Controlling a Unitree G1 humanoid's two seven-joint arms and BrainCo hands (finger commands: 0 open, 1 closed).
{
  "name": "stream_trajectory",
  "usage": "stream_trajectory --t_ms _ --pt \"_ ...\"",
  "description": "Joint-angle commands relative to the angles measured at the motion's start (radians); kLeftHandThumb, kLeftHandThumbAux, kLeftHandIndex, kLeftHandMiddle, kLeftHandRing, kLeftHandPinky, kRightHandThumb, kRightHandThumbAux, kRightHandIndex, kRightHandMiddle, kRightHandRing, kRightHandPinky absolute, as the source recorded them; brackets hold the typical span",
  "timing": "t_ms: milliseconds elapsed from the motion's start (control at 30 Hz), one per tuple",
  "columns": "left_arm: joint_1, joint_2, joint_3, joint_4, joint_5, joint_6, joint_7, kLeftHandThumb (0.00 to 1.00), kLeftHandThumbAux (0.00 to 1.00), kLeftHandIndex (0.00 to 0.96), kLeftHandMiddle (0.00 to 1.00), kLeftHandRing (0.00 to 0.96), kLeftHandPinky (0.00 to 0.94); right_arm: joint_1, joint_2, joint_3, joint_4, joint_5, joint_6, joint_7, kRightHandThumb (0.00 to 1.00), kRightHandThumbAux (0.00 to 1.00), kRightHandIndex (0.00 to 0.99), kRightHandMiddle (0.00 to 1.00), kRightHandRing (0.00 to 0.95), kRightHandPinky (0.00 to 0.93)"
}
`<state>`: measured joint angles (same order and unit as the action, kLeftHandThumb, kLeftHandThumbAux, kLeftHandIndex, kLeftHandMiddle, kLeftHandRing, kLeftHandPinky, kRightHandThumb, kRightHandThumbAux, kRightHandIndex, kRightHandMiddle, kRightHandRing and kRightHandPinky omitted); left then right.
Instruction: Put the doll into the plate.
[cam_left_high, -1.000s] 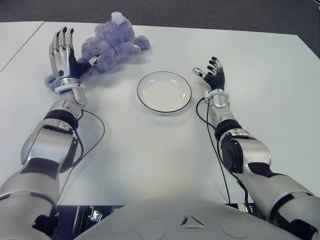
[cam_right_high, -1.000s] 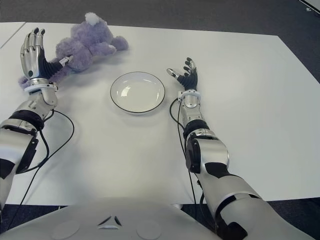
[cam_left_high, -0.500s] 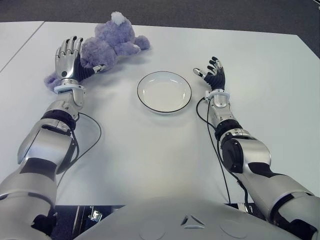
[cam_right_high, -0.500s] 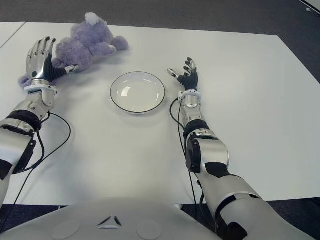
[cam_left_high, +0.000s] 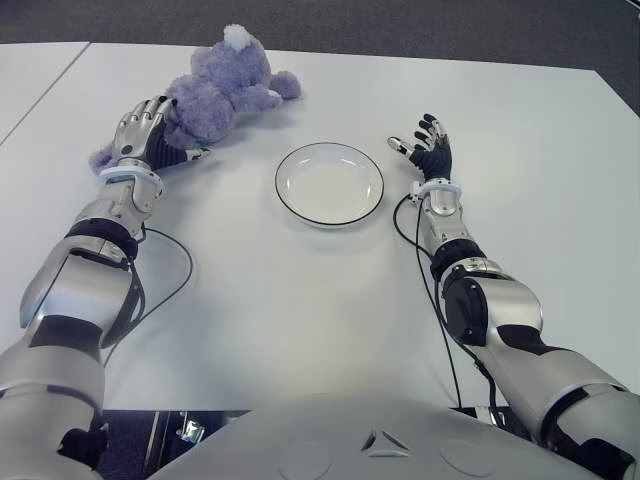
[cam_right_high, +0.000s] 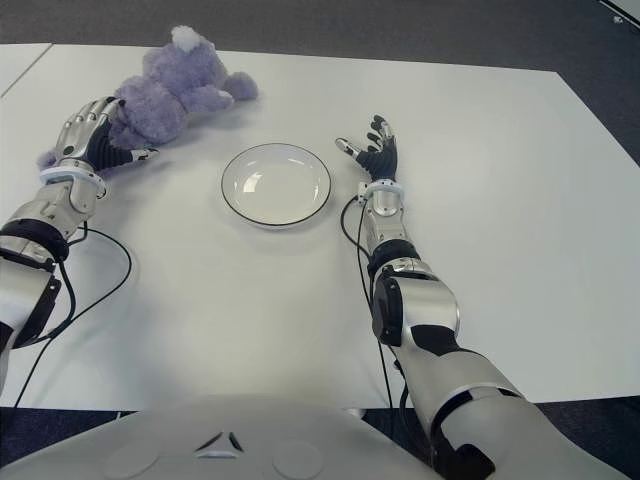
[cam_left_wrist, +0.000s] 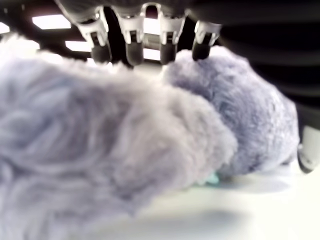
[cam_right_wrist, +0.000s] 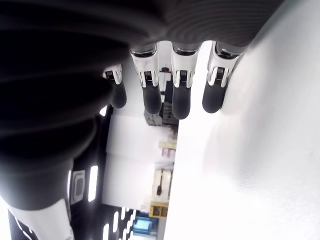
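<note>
Grasp step in hand; left hand (cam_left_high: 148, 135) lies against the doll (cam_left_high: 215, 90) at the counter's (cam_left_high: 300, 290) far left, fingers draped over the plush, not yet clamped; I judge closing comes next, then carry to the plate (cam_left_high: 329, 183); right hand (cam_left_high: 428, 145) idle beside plate, fingers spread, empty

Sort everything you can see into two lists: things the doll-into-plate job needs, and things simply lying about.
Needed for the job:
- fluffy purple plush doll
- round white plate with a dark rim, empty
- left robot hand, fingers over the doll, no full grasp yet

Just lying about:
- right robot hand, idle and open, right of the plate
- white table
</note>
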<state>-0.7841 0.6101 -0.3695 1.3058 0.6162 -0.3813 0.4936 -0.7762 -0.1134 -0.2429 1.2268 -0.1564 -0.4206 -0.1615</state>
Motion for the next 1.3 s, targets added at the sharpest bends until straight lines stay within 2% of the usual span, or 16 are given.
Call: stream_trajectory --t_ms 33,200,433,567,933,1100,1200,1300 --pt "-0.02 -0.019 0.01 0.024 -0.026 -0.056 -0.138 0.0 0.523 0.0 0.0 0.0 0.0 0.225 0.052 -0.001 0.144 0.005 0.099 0.037 0.053 0.821 0.119 0.134 0.139 0.185" --pt "-0.03 -0.035 0.014 0.027 -0.041 -0.067 -0.207 0.0 0.544 0.0 0.0 0.0 0.0 0.227 0.044 0.004 0.144 -0.001 0.102 0.037 0.069 0.828 0.125 0.138 0.145 0.185" --pt "-0.046 -0.051 -0.001 0.028 -0.036 -0.064 -0.284 0.0 0.712 0.0 0.0 0.0 0.0 0.227 0.033 0.002 0.144 0.001 0.108 0.041 0.092 0.827 0.135 0.146 0.147 0.181" --pt "-0.055 -0.072 -0.007 0.037 -0.034 -0.032 -0.324 0.0 0.76 0.0 0.0 0.0 0.0 0.226 0.028 -0.003 0.144 0.006 0.108 0.044 0.107 0.831 0.141 0.15 0.152 0.196" --pt "-0.07 -0.121 -0.034 0.057 -0.003 0.072 -0.301 0.0 0.886 0.029 0.0 0.0 0.0 0.226 0.01 -0.004 0.143 0.006 0.1 0.05 0.15 0.861 0.156 0.157 0.157 0.186" --pt "-0.074 -0.141 -0.033 0.064 -0.002 0.111 -0.298 0.0 0.902 0.053 0.0 0.0 0.0 0.226 0.004 -0.004 0.143 0.006 0.1 0.052 0.162 0.868 0.158 0.16 0.157 0.185" --pt "-0.075 -0.158 -0.028 0.069 -0.005 0.147 -0.3 0.0 0.84 0.138 0.0 0.0 0.0 0.225 0.0 -0.003 0.143 0.004 0.099 0.048 0.174 0.879 0.16 0.174 0.167 0.183" --pt "-0.08 -0.178 -0.028 0.072 -0.004 0.182 -0.309 0.0 0.811 0.176 0.0 0.0 0.0 0.226 -0.004 -0.002 0.142 0.002 0.097 0.048 0.183 0.885 0.161 0.179 0.169 0.178"
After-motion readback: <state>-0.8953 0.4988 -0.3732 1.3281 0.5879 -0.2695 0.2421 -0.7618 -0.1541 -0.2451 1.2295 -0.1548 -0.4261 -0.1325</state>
